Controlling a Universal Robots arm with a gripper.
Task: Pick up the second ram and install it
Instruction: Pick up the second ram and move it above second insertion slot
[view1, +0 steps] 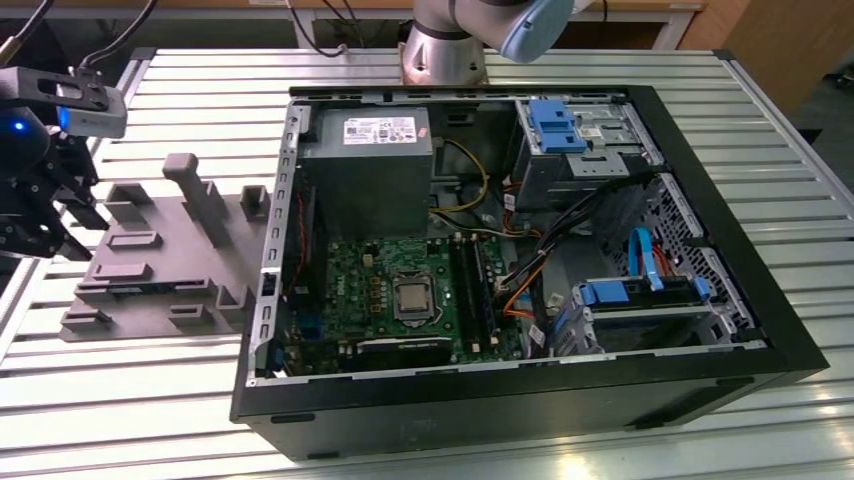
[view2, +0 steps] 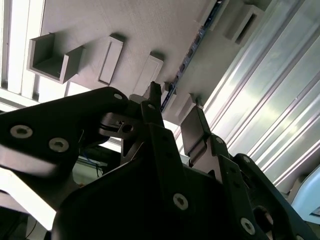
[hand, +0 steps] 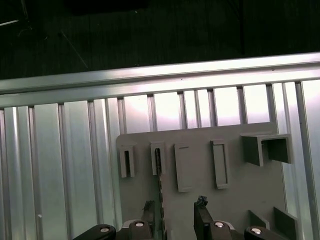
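- Ram (hand: 159, 175) stood on edge in the grey holder (hand: 200, 175), with both ends in slots, below the fingers.
- Claw (hand: 174, 206) was released. In both wrist views I saw a wide gap between its two fingers (hand: 200, 206).
- The ram sat lower than the fingertips, apart from both fingers.
- In the exterior view the claw (view1: 40, 200) hung at the exterior view's left edge, pointing down over the holder's outer side.
- The holder lay flat on the slatted table (view1: 200, 90), beside the open case (view1: 534, 400), and the claw was well apart from that case.
- The arm's base (view1: 447, 45) stood behind the case.
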